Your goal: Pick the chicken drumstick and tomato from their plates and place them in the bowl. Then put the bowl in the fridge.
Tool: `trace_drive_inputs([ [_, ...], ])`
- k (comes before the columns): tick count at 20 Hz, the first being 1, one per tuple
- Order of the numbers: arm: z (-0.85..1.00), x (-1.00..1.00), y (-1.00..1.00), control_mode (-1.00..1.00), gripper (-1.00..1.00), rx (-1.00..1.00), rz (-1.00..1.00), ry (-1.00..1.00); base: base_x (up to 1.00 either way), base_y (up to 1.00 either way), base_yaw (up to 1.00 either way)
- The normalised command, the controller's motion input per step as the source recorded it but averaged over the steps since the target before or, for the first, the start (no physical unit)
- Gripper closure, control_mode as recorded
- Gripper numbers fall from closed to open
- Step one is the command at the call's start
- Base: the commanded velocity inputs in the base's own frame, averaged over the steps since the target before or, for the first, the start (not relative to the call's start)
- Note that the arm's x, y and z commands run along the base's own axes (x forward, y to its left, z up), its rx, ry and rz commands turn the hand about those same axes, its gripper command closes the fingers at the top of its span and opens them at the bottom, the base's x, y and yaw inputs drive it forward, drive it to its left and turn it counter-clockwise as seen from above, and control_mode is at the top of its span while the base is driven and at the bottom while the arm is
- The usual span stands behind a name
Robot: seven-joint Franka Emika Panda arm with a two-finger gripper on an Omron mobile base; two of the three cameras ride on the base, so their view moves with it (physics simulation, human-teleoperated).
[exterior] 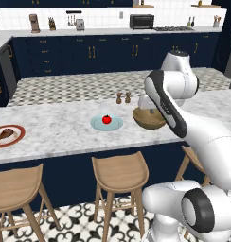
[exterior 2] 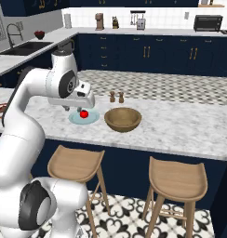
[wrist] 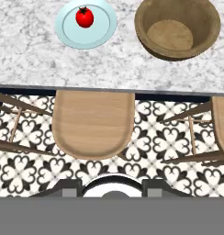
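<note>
Sitting at the middle of the pale blue plate [exterior: 106, 123] on the marble worktop [exterior: 56, 132], just left of the wooden bowl [exterior: 148, 119]: the tomato [exterior: 106, 119], small, round, bright red, tiny dark stem on top. Lying far off to the left on the red-brown rimmed plate [exterior: 8, 135], near the worktop's left end: the chicken drumstick [exterior: 4, 135]. Bowl empty, upright, close to plate but not touching it. Behind them, 2 small shakers [exterior: 123, 98]; below the near edge, wooden stools [exterior: 119, 172]. Judged likely light but smooth and slippery, prone to rolling off the flat plate if nudged; soft enough to bruise under a hard squeeze. Best taken from straight above, across the widest part of the round body, stem left between the fingers, pressure kept gentle. Drumstick judged stiffer and less round, best gripped across the thick meaty end rather than the thin bone. Claw open; nothing seen held. Hand view looking down from above the near edge, tomato [wrist: 84, 17] at upper left, bowl [wrist: 177, 28] at upper right.
</note>
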Motion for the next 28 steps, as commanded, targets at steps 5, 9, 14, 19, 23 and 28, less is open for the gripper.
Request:
trace_drive_inputs([
  [5, -0.21, -0.08, 0.21, -1.00, -1.00, 0.00, 0.00, -0.01, 0.00, 0.00, 0.00],
  [9, -0.54, 0.41, 0.90, -1.00, -1.00, -0.07, 0.00, -0.16, 0.00, 0.00, 0.00],
  [14, -0.49, 0.91, 0.66, -1.00, -1.00, -0.07, 0.00, -0.24, 0.00, 0.00, 0.00],
  [19, 0.00, 0.98, 0.07, -1.00, -1.00, -0.01, -0.03, -0.02, 0.00, 0.00, 0.00],
  [23, -0.19, 0.79, 0.00, -1.00, -1.00, 0.00, -0.01, 0.05, 0.00, 0.00, 0.00],
  [28, -0.24, 0.53, 0.00, -1.00, -1.00, 0.08, 0.00, 0.12, 0.00, 0.00, 0.00],
])
